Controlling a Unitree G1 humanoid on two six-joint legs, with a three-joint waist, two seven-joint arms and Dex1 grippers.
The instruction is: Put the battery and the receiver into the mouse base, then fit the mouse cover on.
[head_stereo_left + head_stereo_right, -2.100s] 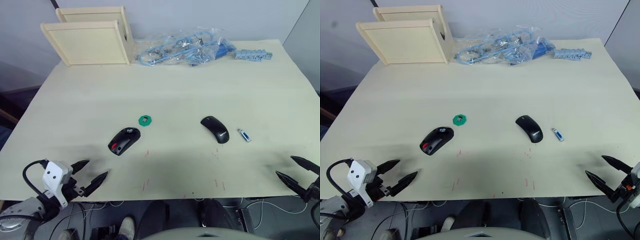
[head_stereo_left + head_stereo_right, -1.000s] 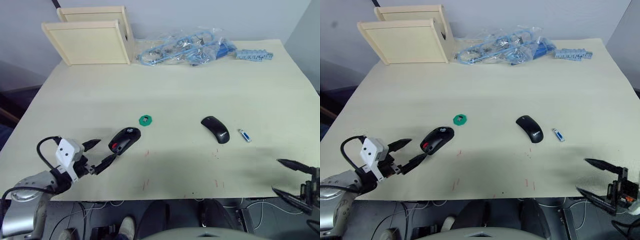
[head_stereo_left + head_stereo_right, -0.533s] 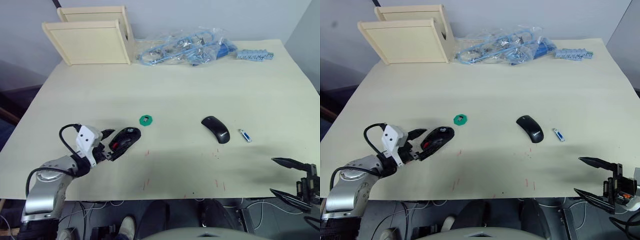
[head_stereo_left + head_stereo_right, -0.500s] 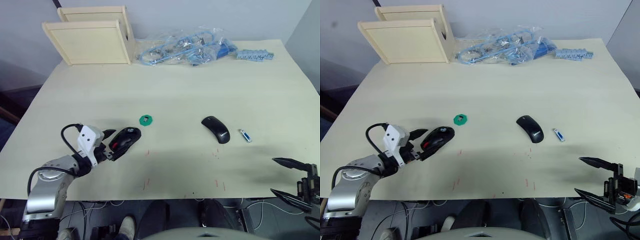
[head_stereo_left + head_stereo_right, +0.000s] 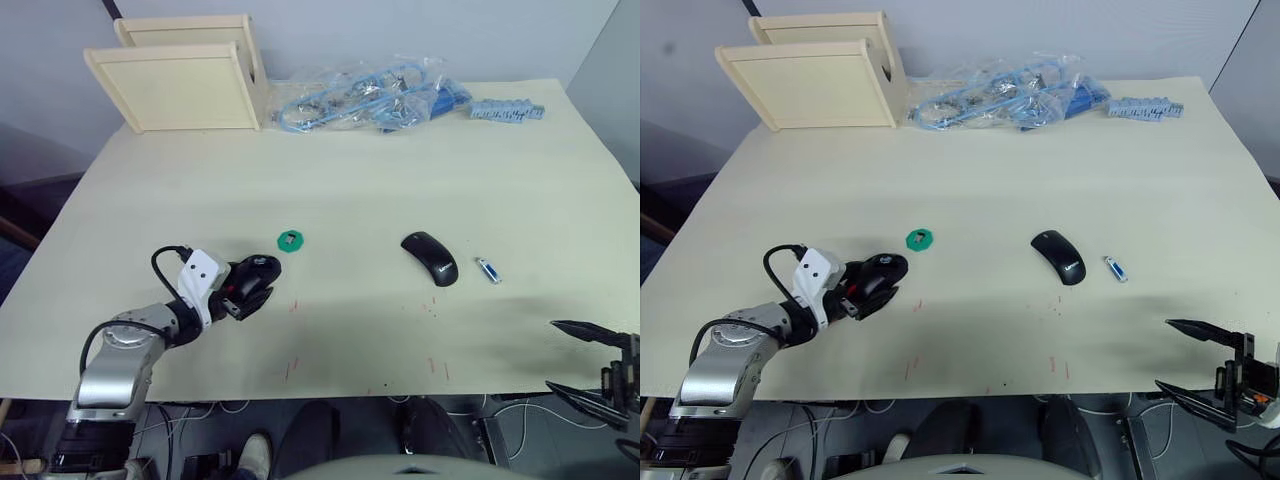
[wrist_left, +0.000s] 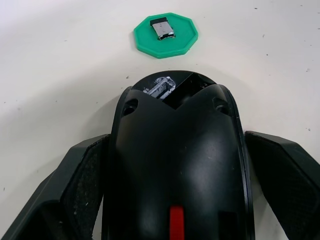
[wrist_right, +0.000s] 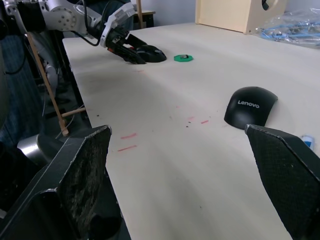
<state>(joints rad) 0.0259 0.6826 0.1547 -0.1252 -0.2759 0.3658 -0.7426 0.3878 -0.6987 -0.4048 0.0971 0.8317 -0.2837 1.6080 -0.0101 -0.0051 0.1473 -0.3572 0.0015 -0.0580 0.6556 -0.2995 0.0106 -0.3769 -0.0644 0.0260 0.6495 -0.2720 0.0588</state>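
The mouse base (image 5: pixel 262 268), black with a red patch inside, lies at the table's front left. My left gripper (image 5: pixel 240 288) is open around it, one finger (image 6: pixel 82 185) along each side of the body (image 6: pixel 175 165). Just beyond it a green disc (image 6: pixel 165 35) carries the small silver receiver (image 6: pixel 162 28). The glossy black mouse cover (image 5: pixel 430 258) rests right of centre, with the blue-and-silver battery (image 5: pixel 489 270) a little further right. My right gripper (image 5: pixel 552 355) hangs open off the table's front right edge, well short of the cover (image 7: pixel 249 106).
A pale wooden box-like stand is at the back left. A heap of clear bags with blue cables (image 5: pixel 370 95) and a blue-grey strip of parts (image 5: pixel 508 108) lie along the back edge. Faint red marks (image 5: pixel 295 365) dot the front of the table.
My left arm has slid right along the table, and its open fingers now straddle the mouse base. The right gripper has risen a little and shifted. Nothing on the table has moved.
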